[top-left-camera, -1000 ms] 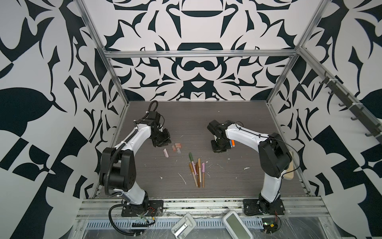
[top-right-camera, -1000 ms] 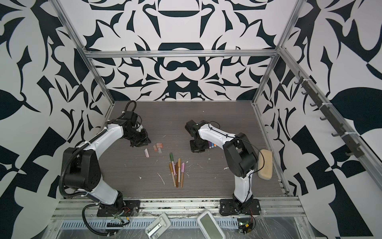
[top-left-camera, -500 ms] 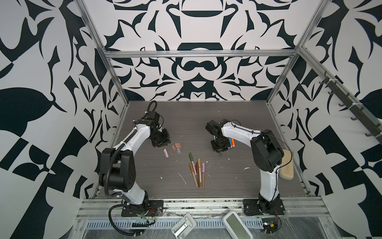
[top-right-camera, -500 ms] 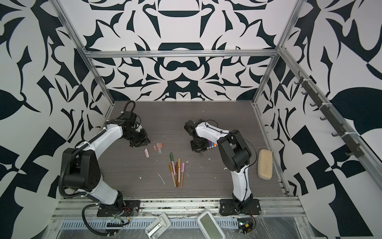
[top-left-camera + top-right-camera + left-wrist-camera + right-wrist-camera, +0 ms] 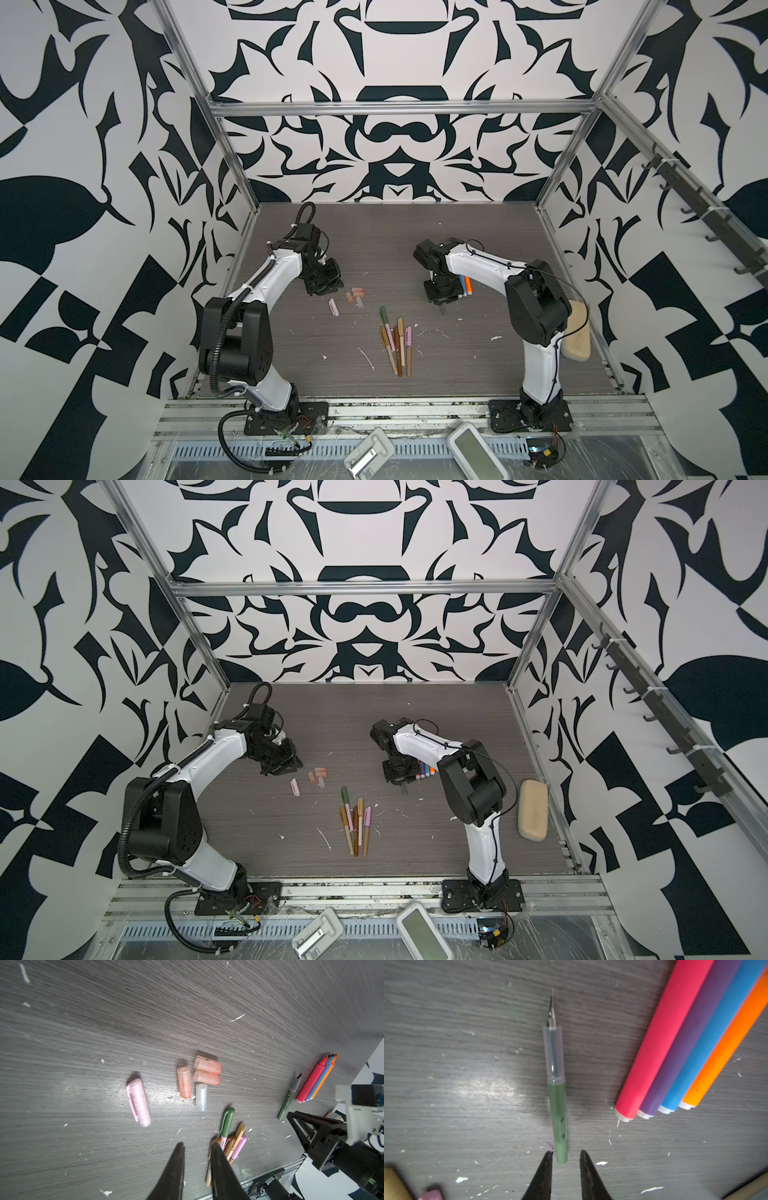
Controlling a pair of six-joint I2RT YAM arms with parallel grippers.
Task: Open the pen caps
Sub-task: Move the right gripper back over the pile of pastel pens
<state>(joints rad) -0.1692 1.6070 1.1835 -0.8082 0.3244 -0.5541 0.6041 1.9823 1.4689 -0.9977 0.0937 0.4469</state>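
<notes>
Right pincer (image 5: pixel 564 1155) is released, its jaws straddling the tail of the uncapped green pen (image 5: pixel 557 1105) on the bench (image 5: pixel 467 1022), probably to group it with the bright pens (image 5: pixel 685 1043). Left pincer (image 5: pixel 197 1147) is released and empty near the loose caps (image 5: pixel 204 1073). Capped pens (image 5: pixel 397 345) wait at 5 o'clock from them.

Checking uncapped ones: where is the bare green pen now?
The green pen lies flat right of the table's middle, its back end, in the right wrist view, between the right tool's parted tips, beside the four bright markers.

In the right wrist view the bright pens (image 5: pixel 689 1043) run past the picture's edge, tips unseen.
</notes>
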